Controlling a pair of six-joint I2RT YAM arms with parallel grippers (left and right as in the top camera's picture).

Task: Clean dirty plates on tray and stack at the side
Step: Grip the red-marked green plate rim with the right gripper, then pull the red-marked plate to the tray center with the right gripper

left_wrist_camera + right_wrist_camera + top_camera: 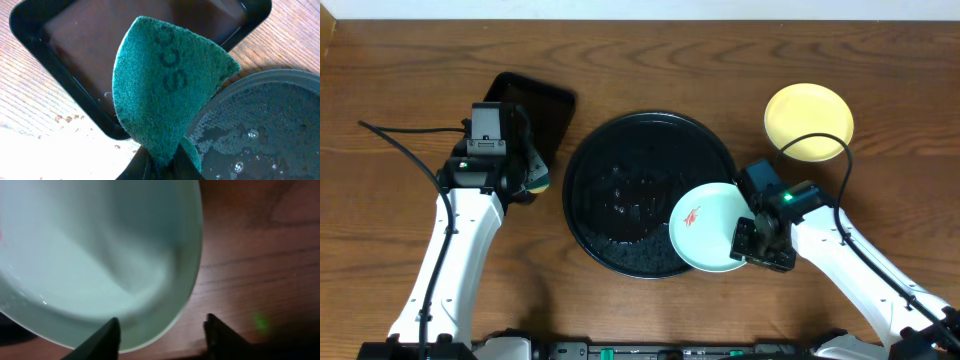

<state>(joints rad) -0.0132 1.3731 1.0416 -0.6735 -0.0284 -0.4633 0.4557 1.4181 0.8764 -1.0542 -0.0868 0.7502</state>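
The round black tray [620, 150] lies mid-table, wet with bubbles; it also shows in the left wrist view [260, 125]. A mint-blue plate [705, 225] with a red smear rests on the tray's right front rim. My right gripper [748, 240] is open, its fingers [162, 335] either side of this plate's right edge [100, 255]. A yellow plate [808, 122] sits on the table at the back right. I see only one mint plate. My left gripper [532, 180] is shut on a green scouring pad [165, 85], left of the tray.
A smaller rectangular black tray [535, 108] lies at the back left, just behind the left gripper, and shows in the left wrist view [60, 55]. Small crumbs speckle the wood beside it. Cables trail from both arms.
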